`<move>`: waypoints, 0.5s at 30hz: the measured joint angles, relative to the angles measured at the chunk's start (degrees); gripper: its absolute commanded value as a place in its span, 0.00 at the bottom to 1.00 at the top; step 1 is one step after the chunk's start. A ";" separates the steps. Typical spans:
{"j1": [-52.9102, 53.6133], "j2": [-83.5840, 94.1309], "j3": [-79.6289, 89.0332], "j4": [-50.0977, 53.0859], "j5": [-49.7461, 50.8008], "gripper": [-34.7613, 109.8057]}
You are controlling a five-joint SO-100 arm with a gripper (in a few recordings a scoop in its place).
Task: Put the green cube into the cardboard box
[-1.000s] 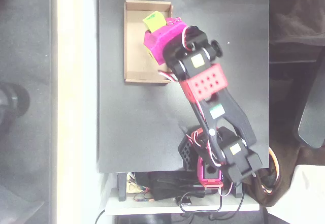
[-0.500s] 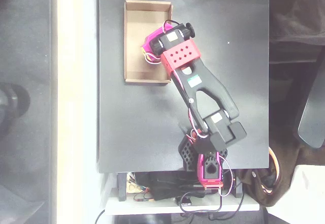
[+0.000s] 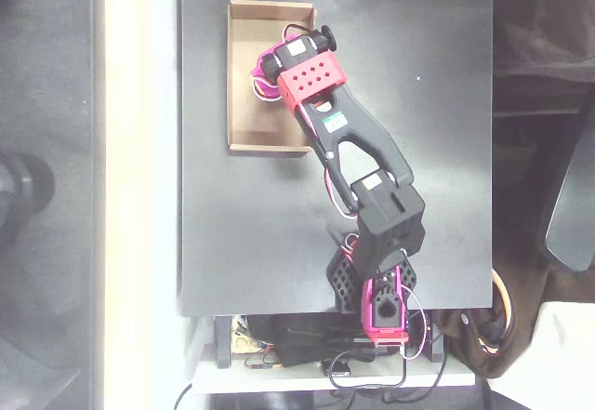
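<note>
Overhead view. The cardboard box (image 3: 247, 75) lies flat near the far left corner of the black worktop (image 3: 251, 233), its long side running parallel to the worktop's left edge. Its far wall, left wall and near wall are fully visible, along with most of the pale brown floor on the left side. The right wall and the right part of the floor are covered by the arm.

The arm (image 3: 358, 145) rises from its base at the near edge of the worktop, right of centre, and reaches diagonally toward the box. The red perforated wrist block and a black motor housing sit directly above the box's right half.

The gripper (image 3: 268, 64) is seen as a small magenta patch projecting left from under the wrist block, over the box interior, with white and red wires looped beside it. The fingertips are hidden beneath the wrist, so how far the claw is open cannot be determined, nor whether it has hold of anything.

The green cube cannot be made out: the visible box floor is bare, and the open worktop surface carries no cube. The covered region under the wrist and gripper is the part of the box that cannot be checked.
</note>
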 measured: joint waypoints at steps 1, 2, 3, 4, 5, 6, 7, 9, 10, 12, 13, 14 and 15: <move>0.00 -0.35 -0.09 0.00 0.00 0.27; 0.00 -0.53 -0.09 0.00 0.00 0.27; 0.00 -0.53 -0.09 0.00 0.00 0.27; 0.00 -0.53 -0.09 0.00 0.00 0.27; 0.00 -0.53 -0.09 0.00 0.00 0.27; 0.00 -0.53 -0.09 0.00 0.00 0.28; 0.00 -0.53 -0.09 0.00 0.00 0.28; 0.00 -0.53 -0.09 0.00 0.00 0.31; 0.00 -0.53 -0.09 0.00 0.00 0.33; 0.00 -0.53 -0.09 0.00 0.00 0.39; 0.00 -0.53 -0.09 0.00 0.00 0.41; 0.00 -0.53 -0.09 0.00 0.00 0.44; 0.00 -0.53 -0.09 0.00 0.00 0.45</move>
